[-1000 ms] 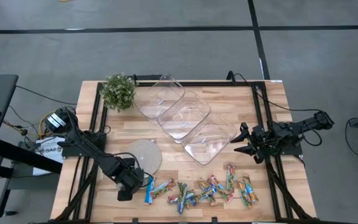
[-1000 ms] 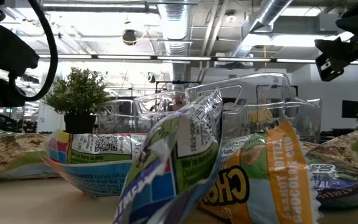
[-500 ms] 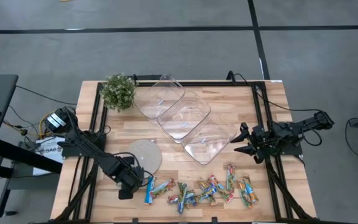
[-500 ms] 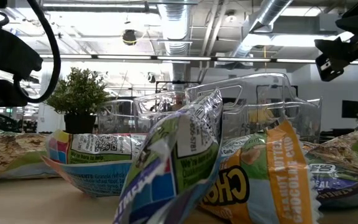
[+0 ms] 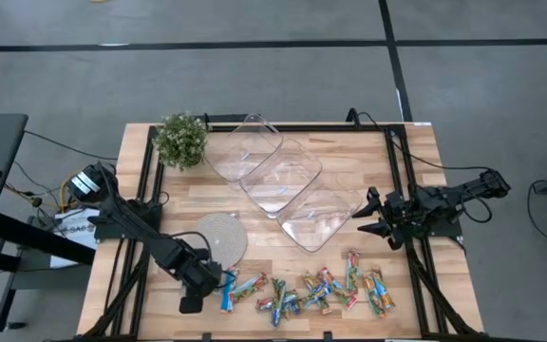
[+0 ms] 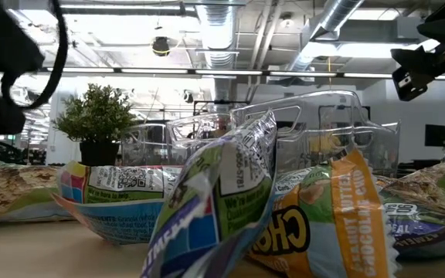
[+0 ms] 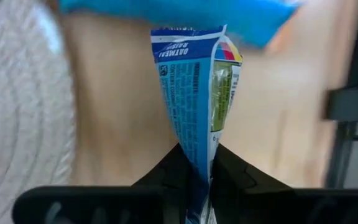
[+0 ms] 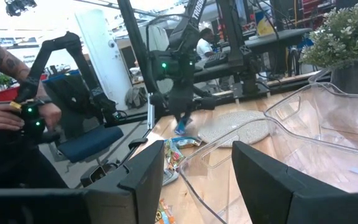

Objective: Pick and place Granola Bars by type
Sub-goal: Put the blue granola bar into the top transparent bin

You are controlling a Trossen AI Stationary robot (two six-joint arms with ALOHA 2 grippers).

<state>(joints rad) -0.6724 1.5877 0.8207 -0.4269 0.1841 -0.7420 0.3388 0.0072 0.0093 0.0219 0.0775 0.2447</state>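
Note:
Several Granola Bars (image 5: 302, 290) lie in a row near the table's front edge, blue-and-white and multicoloured; in the low view they fill the foreground (image 6: 222, 201). At the row's left end my left gripper (image 5: 212, 278) (image 7: 196, 167) is shut on a blue-and-white bar (image 7: 194, 93) (image 5: 228, 282). My right gripper (image 5: 367, 217) (image 8: 191, 180) waits open at the table's right side, level, with nothing between its fingers. My left gripper pinches the blue-and-white bar by one wrapper end (image 7: 195, 146) between its two fingers (image 7: 169, 171), the wrapper squeezed narrow there. The fingers slant down from above. The bar stretches out from them (image 8: 182, 126); whether its far end touches the table I cannot tell.
Three clear trays (image 5: 243, 147) (image 5: 281, 176) (image 5: 319, 217) stand in a diagonal line at the middle. A round grey disc (image 5: 218, 237) lies just beyond my left gripper, a small potted plant (image 5: 180, 140) at the far left. A person's hand (image 8: 23, 115) shows beyond the table.
My left hand has tipped its wrist and risen a little at the left end of the row. The other bars lie as before.

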